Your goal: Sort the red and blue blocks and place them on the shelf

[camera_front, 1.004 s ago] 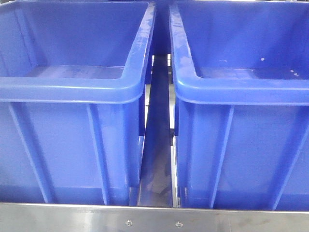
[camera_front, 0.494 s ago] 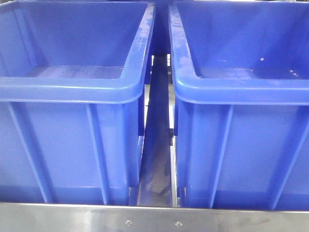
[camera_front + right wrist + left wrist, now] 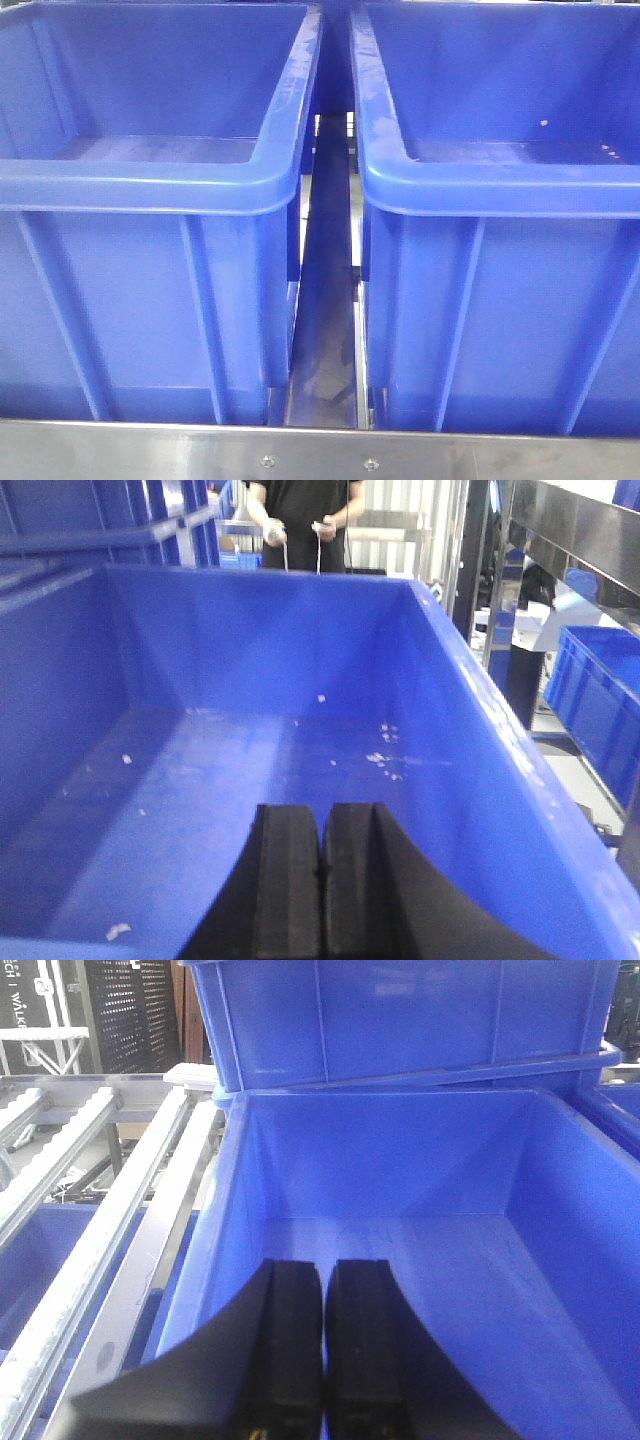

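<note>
The red and blue blocks show in no view. The shelf's steel front rail [image 3: 320, 455] runs along the bottom of the front view, with two big blue bins standing on it. My left gripper [image 3: 325, 1265] is shut with nothing in it and hovers over the near end of the left bin [image 3: 400, 1250], whose floor is bare. Over the right bin [image 3: 250, 750] my right gripper [image 3: 322, 810] is also shut, its pads touching, with only white specks on the floor below it. Neither gripper appears in the front view.
The left bin [image 3: 150, 180] and right bin [image 3: 500, 185] stand side by side with a narrow gap between them. Another blue bin [image 3: 400, 1010] is stacked behind. Roller tracks [image 3: 60, 1160] run to the left. A person [image 3: 300, 510] stands beyond the right bin.
</note>
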